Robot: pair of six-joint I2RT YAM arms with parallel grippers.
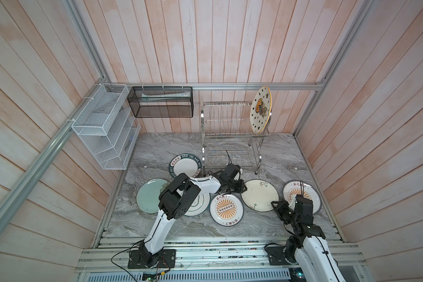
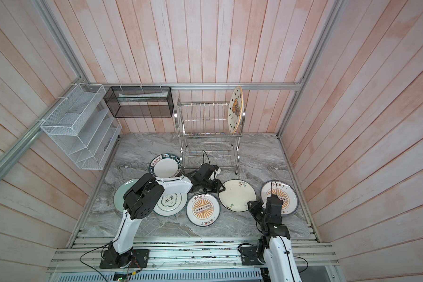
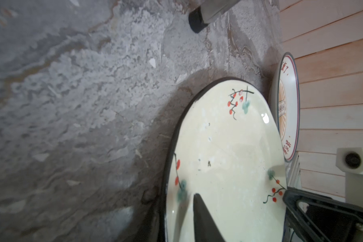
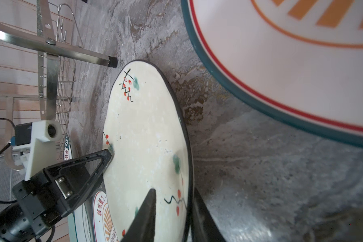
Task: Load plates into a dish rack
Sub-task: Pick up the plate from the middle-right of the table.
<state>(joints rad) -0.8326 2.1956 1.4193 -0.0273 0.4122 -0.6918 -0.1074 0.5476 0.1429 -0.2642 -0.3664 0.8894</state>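
Cream floral plate: rim is straddled by both parted pincers; level lift advised.

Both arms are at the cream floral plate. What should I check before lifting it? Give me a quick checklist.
1. The right gripper straddles the rim of the cream floral plate: ok.
2. The left gripper is at the opposite rim: ok.
3. Firm grip on either side: cannot tell.
4. Free slots in the dish rack upper tier, beside the black-starred plate: ok.
5. Plate clear of the centre sunburst plate: cannot tell, the rims look very close.
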